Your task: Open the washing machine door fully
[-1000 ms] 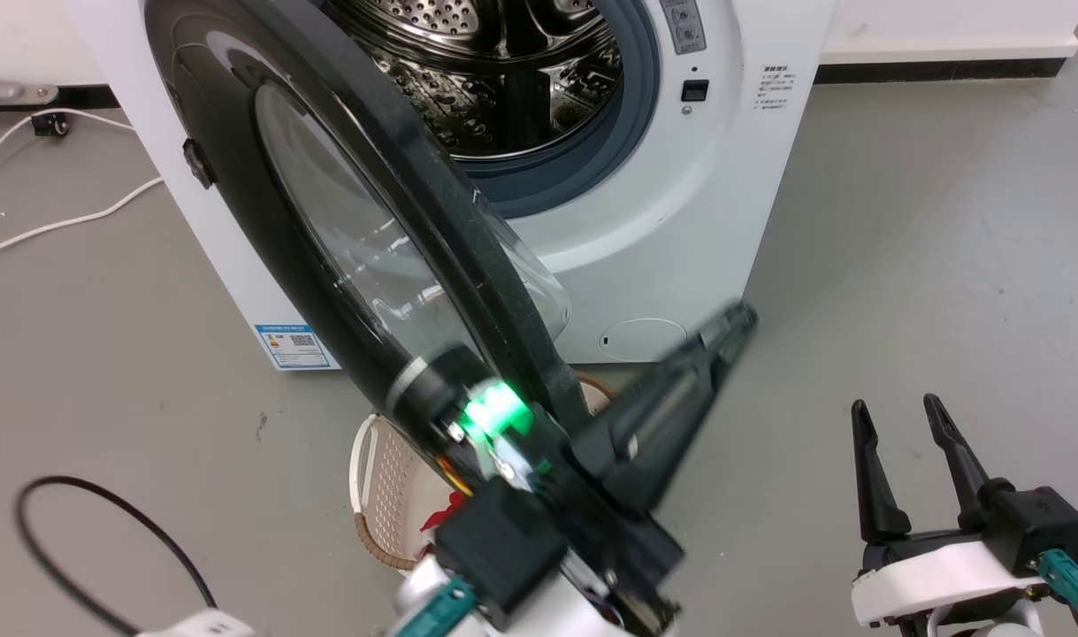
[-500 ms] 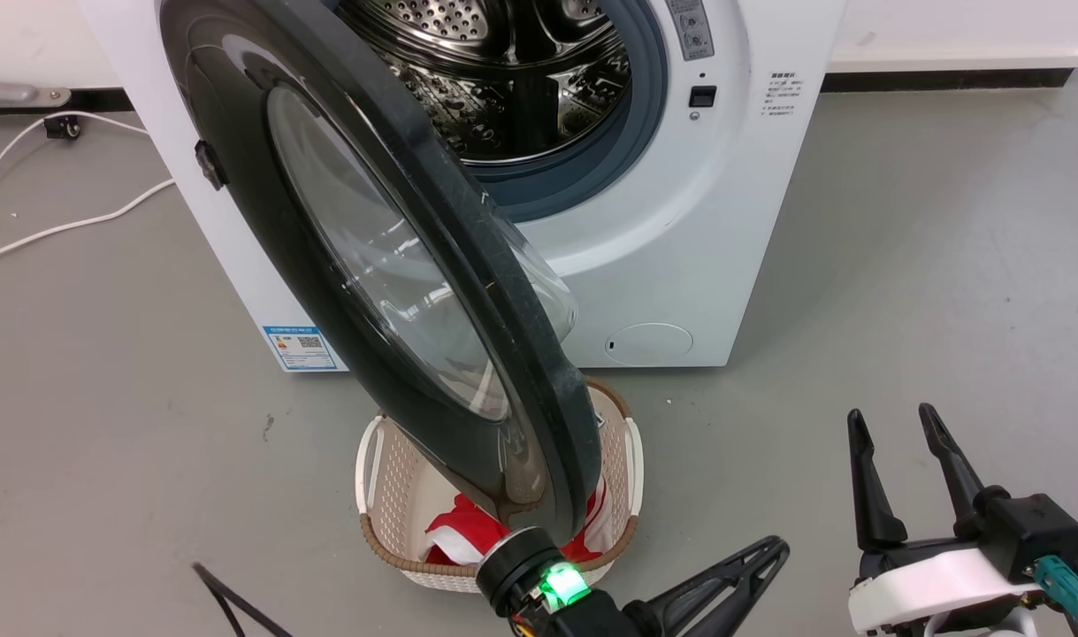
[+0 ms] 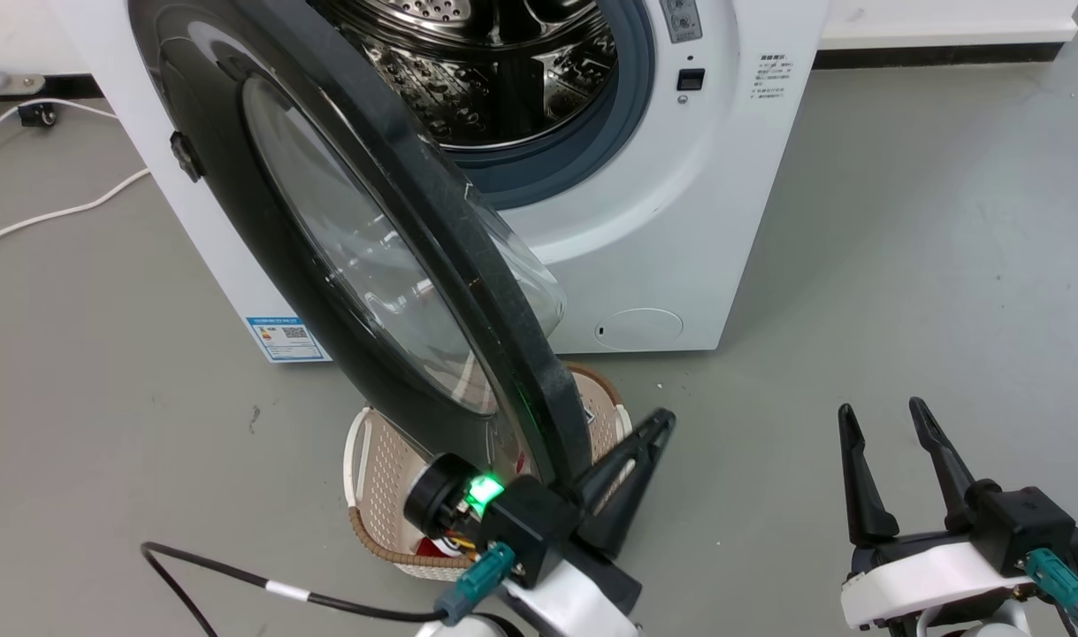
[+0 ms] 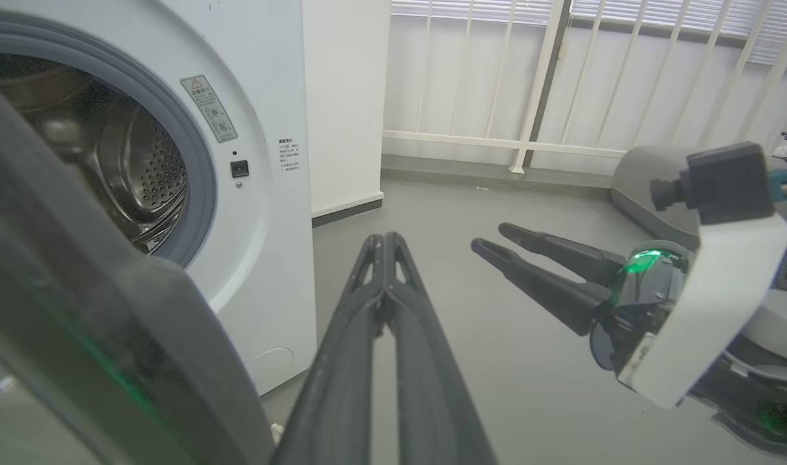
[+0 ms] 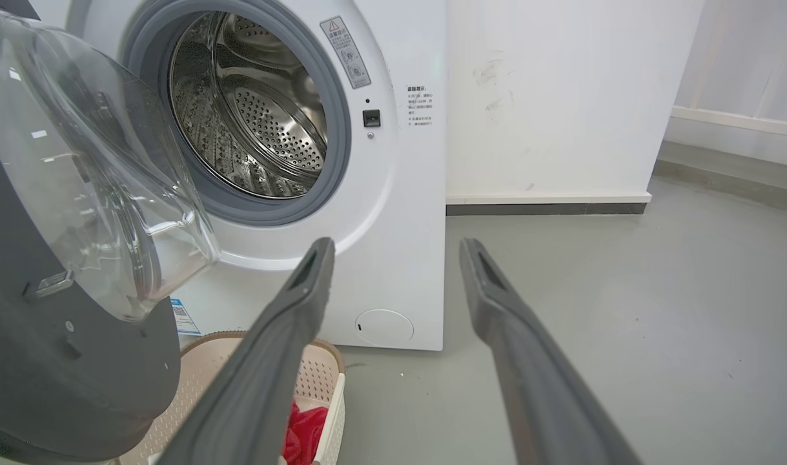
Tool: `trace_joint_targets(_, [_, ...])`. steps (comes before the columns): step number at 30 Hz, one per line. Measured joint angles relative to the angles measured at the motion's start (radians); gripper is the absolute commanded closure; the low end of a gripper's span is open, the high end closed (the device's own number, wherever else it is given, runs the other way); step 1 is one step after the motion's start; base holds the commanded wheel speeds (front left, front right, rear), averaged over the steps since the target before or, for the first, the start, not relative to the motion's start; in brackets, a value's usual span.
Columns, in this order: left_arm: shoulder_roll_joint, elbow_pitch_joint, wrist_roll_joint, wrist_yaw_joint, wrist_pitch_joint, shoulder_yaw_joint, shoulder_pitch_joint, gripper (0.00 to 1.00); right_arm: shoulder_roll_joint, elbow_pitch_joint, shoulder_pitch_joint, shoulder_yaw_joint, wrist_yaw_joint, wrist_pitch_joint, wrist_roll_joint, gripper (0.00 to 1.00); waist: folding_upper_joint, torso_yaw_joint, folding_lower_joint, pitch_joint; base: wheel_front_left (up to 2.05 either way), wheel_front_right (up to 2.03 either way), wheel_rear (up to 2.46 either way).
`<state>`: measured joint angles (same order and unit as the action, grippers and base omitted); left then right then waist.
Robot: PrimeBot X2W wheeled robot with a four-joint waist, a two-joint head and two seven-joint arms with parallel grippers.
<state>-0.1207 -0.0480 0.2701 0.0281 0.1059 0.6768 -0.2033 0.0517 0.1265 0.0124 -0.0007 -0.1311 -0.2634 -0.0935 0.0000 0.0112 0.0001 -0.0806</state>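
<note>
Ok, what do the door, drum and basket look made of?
Door: glossy black plastic ring, by its reflections, around a clear bulging bowl, probably glass. Drum: shiny perforated metal, likely steel, mirror glints. Basket: matte cream plastic, moulded holes, brown woven-looking rim.

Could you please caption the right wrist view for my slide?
Open right gripper faces the washing machine, whose door stands partly open.

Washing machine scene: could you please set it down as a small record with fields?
door: open, swung out from the machine, drum exposed
left gripper: shut, empty, by the door's lower rim; contact unclear
right gripper: open, empty, apart from the door
basket: on the floor under the door, red cloth inside
</note>
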Motion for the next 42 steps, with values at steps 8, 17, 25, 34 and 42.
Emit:
trace_joint_targets(8, [0.003, 0.061, 0.002, -0.038, 0.017, -0.048, -0.038, 1.00, 0.000, 0.007, 0.011, 0.003, 0.000, 0.000, -0.011, 0.00, 0.0000, 0.010, 0.0000, -0.016, 0.00, 0.00, 0.00])
trace_joint_targets(17, [0.026, 0.128, 0.022, -0.038, 0.022, -0.058, -0.098, 1.00, 0.000, 0.014, 0.026, 0.010, 0.000, 0.000, -0.018, 0.00, 0.0000, 0.017, -0.0001, -0.026, 0.00, 0.00, 0.00])
trace_joint_targets(25, [0.027, 0.142, 0.028, -0.074, 0.028, -0.063, -0.088, 1.00, 0.000, 0.019, 0.025, 0.010, 0.000, 0.000, -0.027, 0.00, 0.0000, 0.020, -0.0001, -0.020, 0.00, 0.00, 0.00])
trace_joint_targets(34, [-0.024, 0.063, 0.017, -0.121, 0.002, -0.063, 0.002, 1.00, 0.000, 0.019, 0.023, 0.002, 0.000, 0.000, -0.033, 0.00, 0.0000, 0.001, -0.0001, -0.007, 0.00, 0.00, 0.00])
trace_joint_targets(42, [-0.068, -0.021, 0.020, -0.179, -0.017, -0.076, 0.101, 1.00, 0.000, 0.020, 0.006, 0.001, 0.000, 0.000, -0.036, 0.00, 0.0000, -0.022, -0.0001, 0.016, 0.00, 0.00, 0.00])
